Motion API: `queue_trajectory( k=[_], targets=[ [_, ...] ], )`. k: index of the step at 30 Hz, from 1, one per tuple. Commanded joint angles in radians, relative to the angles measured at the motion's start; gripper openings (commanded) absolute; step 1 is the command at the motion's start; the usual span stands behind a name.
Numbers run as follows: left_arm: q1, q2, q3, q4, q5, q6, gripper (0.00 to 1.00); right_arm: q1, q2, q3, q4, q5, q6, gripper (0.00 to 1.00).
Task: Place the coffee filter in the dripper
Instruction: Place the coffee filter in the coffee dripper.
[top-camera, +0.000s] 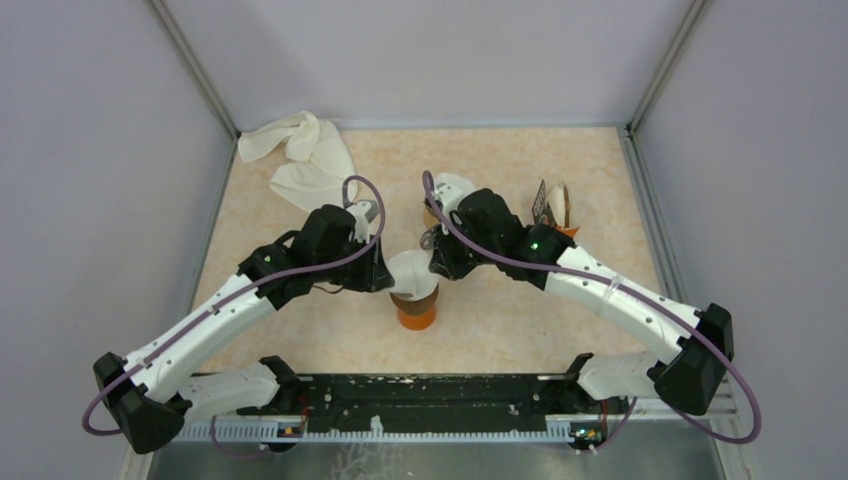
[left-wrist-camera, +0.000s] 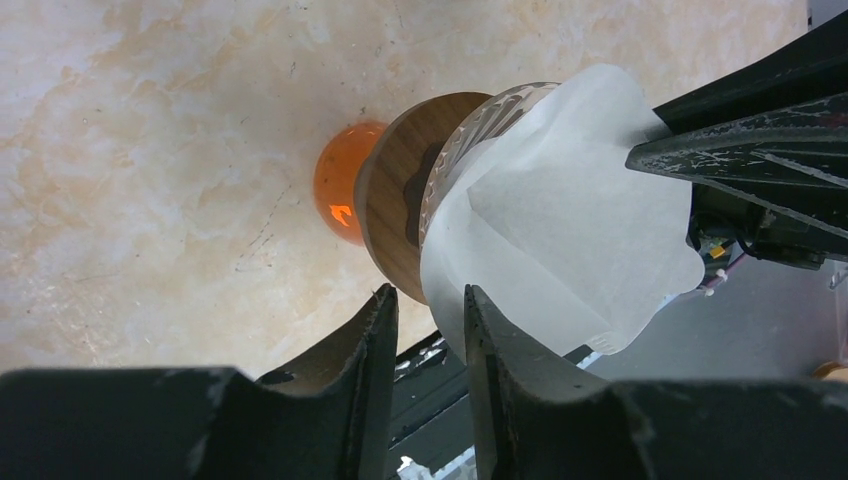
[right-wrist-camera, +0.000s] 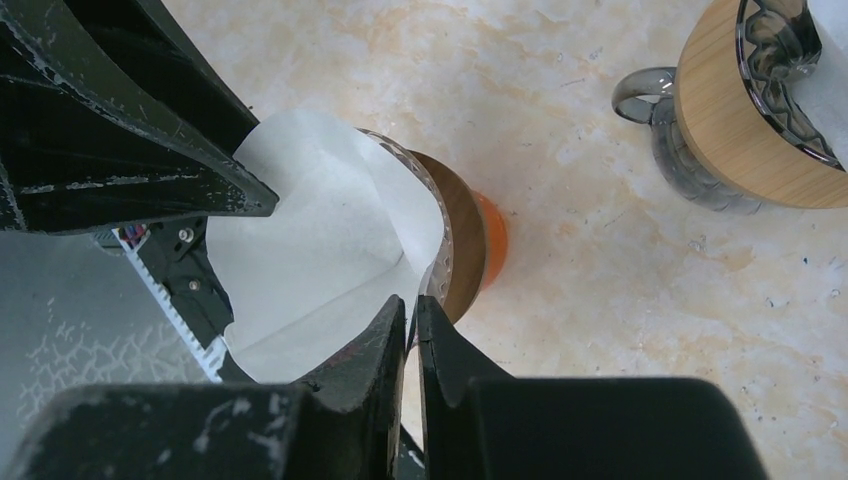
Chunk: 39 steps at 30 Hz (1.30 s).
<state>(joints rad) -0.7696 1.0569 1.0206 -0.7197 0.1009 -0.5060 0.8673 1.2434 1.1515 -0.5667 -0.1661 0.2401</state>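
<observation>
Coffee filter (left-wrist-camera: 560, 220) sits opened in dripper (left-wrist-camera: 400, 200). Right gripper (right-wrist-camera: 412, 330), nearly closed, seems to pinch its right rim, likely to seat it. Left gripper (left-wrist-camera: 428, 330) is narrowly parted at the left rim.

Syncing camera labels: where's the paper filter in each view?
Top: filter near the centre.
Left wrist: filter right of centre.
Right wrist: filter left of centre.
Shared landmark: orange cup under it, visible in all three.

White filter (left-wrist-camera: 560, 220), dripper (left-wrist-camera: 478, 125) w/ wood-grain collar (left-wrist-camera: 392, 200), orange base (left-wrist-camera: 338, 185), beige marbled table (left-wrist-camera: 150, 150), white cloth (top-camera: 302, 152)
</observation>
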Motion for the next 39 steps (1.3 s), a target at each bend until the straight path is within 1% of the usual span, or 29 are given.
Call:
queue_trajectory(
  k=[1,10,14,23,39],
  targets=[
    [0.003,-0.011,0.031,-0.02,-0.018,0.014,0.38,-0.005,-0.03,0.013,0.029,0.009,0.007,0.12],
    [0.003,-0.011,0.024,-0.011,-0.008,0.014,0.4,-0.005,-0.031,0.061,0.016,0.041,-0.026,0.4],
    [0.003,-0.016,0.02,-0.009,-0.006,0.014,0.4,-0.005,-0.009,0.089,0.026,0.05,-0.053,0.47],
    [0.003,-0.02,0.011,-0.002,0.0,0.015,0.4,-0.009,0.091,0.155,0.057,-0.009,-0.111,0.56],
    [0.003,-0.003,0.012,0.012,0.017,0.022,0.4,-0.049,0.166,0.18,0.095,-0.111,-0.176,0.59]
  ],
)
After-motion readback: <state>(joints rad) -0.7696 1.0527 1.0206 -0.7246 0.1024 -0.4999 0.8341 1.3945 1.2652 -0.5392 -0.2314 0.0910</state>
